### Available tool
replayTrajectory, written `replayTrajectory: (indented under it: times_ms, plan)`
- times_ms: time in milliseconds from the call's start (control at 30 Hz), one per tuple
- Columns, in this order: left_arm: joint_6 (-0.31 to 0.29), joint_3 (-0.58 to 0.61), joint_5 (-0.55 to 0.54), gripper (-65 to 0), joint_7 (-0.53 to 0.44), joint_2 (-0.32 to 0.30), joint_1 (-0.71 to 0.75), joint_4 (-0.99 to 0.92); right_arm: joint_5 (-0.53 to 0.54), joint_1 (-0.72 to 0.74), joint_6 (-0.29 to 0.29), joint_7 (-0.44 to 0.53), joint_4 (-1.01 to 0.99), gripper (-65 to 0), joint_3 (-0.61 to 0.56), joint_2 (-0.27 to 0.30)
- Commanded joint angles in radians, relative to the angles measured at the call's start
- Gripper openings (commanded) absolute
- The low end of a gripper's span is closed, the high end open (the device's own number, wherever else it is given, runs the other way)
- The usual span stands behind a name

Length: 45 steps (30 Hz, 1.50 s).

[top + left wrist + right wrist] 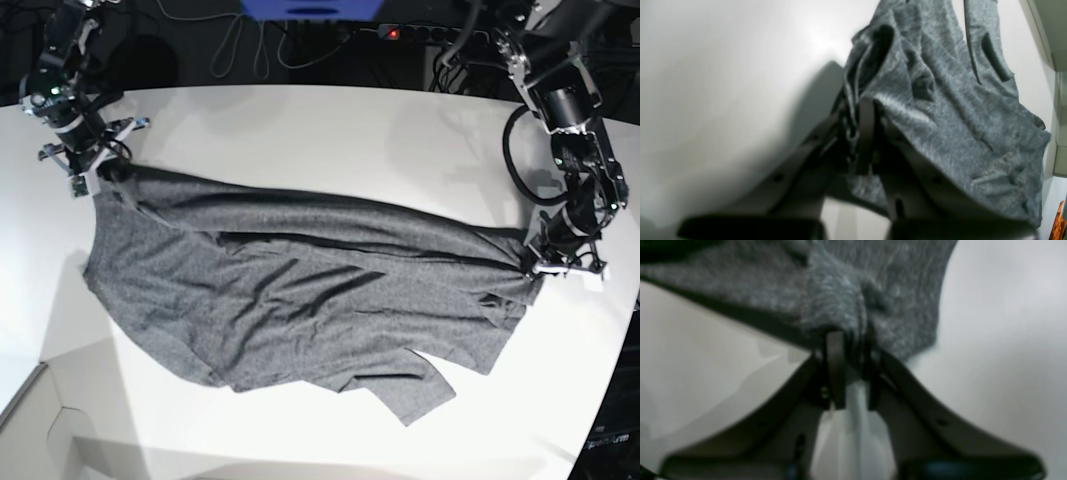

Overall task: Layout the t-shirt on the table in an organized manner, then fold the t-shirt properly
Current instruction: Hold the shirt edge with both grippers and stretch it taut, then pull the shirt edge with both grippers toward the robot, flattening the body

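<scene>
In the left wrist view, at centre: left pincer (862,133) clenched on a bunched fold of the t-shirt (940,110), cloth draping off toward 3 o'clock over the white table (723,83). Probably gripped at an edge so the far side can be pulled taut.

In the right wrist view, at centre: right pincer (850,340) closed down on a pinch of grey knit, fabric (846,283) fanning toward 12 o'clock, bare table (1007,340) at 3 o'clock.

In the base view: shirt (300,290) spread across the table (330,130), wrinkled, lower edge curling toward 6 o'clock. Right pincer (100,170) at 10 o'clock, left pincer (545,255) at 3 o'clock, each at an opposite end. Held so, presumably, to stretch and flatten before any fold; layout not yet tidy.
</scene>
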Motion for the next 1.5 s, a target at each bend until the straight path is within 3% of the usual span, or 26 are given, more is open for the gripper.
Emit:
replayTrajectory:
  times_ms: [0,300,633,867,1000,1067,1133,1300,1467]
  plan:
    - [-0.006,-0.003,-0.014,-64.8,-0.016,-0.017,-0.023,0.02,0.012,0.006,-0.001,0.022,0.016,-59.9,0.005,0.021]
    - [-0.006,-0.003,-0.016,-64.8,-0.016,-0.038,-0.049,0.02,0.012,0.005,-0.001,0.027,0.014,-60.2,0.0,0.098]
    - [-0.006,-0.003,-0.016,-64.8,-0.016,-0.038,-0.046,0.02,0.012,0.057,-0.001,0.022,0.002,-60.2,0.0,0.124]
    - [-0.006,-0.003,-0.016,-64.8,-0.016,-0.038,-0.043,0.02,0.012,0.025,-0.001,0.02,0.039,-60.1,0.0,0.062]
    - [-0.006,-0.003,-0.016,-64.9,-0.016,-0.038,-0.04,0.02,0.012,-0.01,-0.001,0.02,0.135,-59.3,-0.008,-0.017]
    - [-0.006,-0.003,-0.016,-64.9,-0.016,-0.038,-0.032,0.02,0.012,-0.02,-0.001,0.02,0.164,-54.2,-0.008,-0.056]
    - [-0.006,-0.003,-0.016,-64.9,-0.016,-0.038,-0.029,0.02,0.012,-0.023,-0.001,0.02,0.166,-45.2,-0.008,-0.079]
    - [-0.006,-0.003,-0.016,-64.9,-0.016,-0.038,-0.029,0.02,0.014,-0.063,-0.001,0.024,0.154,-19.0,-0.077,-0.076]
    - [-0.006,-0.003,-0.016,-64.9,-0.016,-0.038,-0.029,0.017,0.014,-0.067,-0.001,0.027,0.101,-10.2,-0.104,-0.06]
